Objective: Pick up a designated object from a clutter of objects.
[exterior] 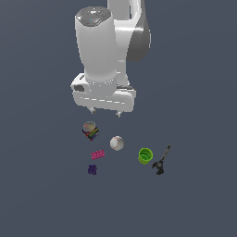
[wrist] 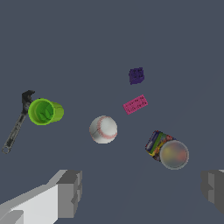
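End effector: the white Panda end effector [wrist: 140, 192] with grey finger pads [wrist: 70, 192] is nearest the wrist camera; its jaws stand wide apart, released, with nothing between them. In the exterior view it [exterior: 105, 111] hangs above the bench, clear of every item.

Bench: a plain dark grey-blue bench [exterior: 41, 185] carries all the items.

Black wrench: a slim black wrench lies flat, farthest from the end effector, towards the exterior view's right, just beside the cup.

Green cup: a bright green plastic cup [exterior: 145, 156] stands upright, well away from the end effector. In the wrist view its open mouth [wrist: 43, 111] faces the camera.

Designated can: the small short can with a grey metallic top and a red, blue and green label [exterior: 90, 130] is the item closest to the end effector, below it and slightly towards the exterior view's left. It looks tilted, apart from the other items. In the wrist view it [wrist: 168, 150] sits just ahead of one finger, not between the two.

White ball: a white ball with red seams [exterior: 116, 143] rests near the can, touching nothing.

Pink brick: a flat pink studded toy brick [exterior: 97, 154] lies beyond the can and the ball from the end effector.

Purple piece: a small dark purple blocky piece [exterior: 92, 170] lies just past the brick.
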`<state>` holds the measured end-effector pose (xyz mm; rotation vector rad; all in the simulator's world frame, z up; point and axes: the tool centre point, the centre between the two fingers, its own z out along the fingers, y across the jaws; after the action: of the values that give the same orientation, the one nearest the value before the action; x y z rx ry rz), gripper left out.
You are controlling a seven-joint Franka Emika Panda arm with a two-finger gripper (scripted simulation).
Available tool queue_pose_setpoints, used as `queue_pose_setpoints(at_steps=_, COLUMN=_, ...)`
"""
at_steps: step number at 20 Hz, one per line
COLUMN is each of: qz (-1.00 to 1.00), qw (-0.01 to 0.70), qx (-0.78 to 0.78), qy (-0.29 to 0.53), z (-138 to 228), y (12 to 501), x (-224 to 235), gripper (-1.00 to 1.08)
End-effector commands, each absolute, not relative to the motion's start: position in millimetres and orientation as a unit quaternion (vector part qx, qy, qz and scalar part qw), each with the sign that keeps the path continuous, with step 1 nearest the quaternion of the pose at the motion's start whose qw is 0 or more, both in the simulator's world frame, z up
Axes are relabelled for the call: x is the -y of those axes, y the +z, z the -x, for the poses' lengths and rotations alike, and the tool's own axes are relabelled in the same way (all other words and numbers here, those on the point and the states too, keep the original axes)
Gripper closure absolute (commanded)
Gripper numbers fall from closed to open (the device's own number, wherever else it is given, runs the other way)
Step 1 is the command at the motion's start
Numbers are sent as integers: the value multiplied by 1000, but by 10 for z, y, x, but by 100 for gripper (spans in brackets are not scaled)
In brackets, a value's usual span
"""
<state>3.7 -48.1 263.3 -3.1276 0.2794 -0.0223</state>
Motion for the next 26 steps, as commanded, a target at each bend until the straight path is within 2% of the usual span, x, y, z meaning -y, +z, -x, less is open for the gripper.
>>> queue_pose_setpoints(at_steps=1, qz=992, qw=3, qx=-126, qy=-6, z=6, y=2393, x=639, gripper=-92)
queue_pose_setpoints(at_steps=13, qz=955, qw=4, qx=-295, qy=-1, z=426, y=1364, x=1348, gripper=-92)
queue_pose_setpoints(at_steps=19, qz=942, qw=1, qx=-336, qy=0, z=582, y=1138, x=1512, gripper=-92)
queue_pose_setpoints(at_steps=26, qz=939, qw=0, qx=-344, qy=0, z=619, y=1088, x=1546, gripper=-92)
